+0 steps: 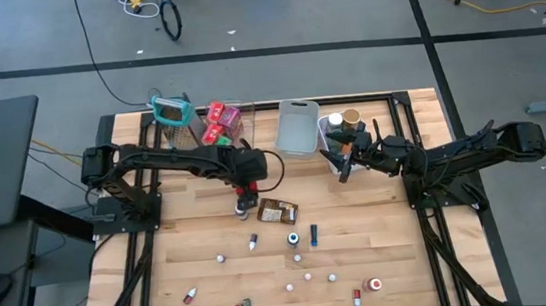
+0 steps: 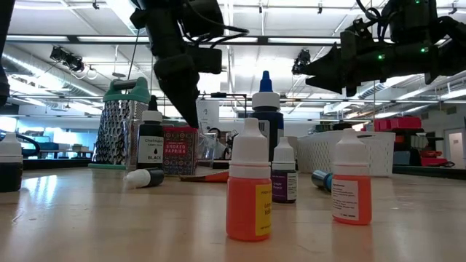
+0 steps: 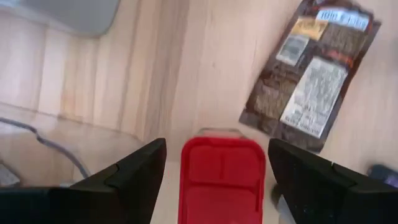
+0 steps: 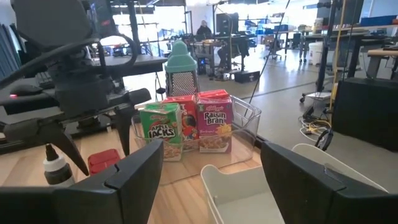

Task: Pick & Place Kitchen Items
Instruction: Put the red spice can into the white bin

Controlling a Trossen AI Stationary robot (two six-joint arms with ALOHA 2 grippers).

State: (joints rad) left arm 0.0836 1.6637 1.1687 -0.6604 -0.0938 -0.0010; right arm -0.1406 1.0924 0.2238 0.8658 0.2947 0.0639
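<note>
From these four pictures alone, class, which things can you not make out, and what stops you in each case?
- Red tin between the open left gripper fingers: left wrist view, its lower part cut off by the picture's edge.
- Tiny bottles on the table: high view, too small to read.
- Brown packet: left wrist view, print blurred.
- White bin: right wrist view, partly behind the right gripper.
</note>
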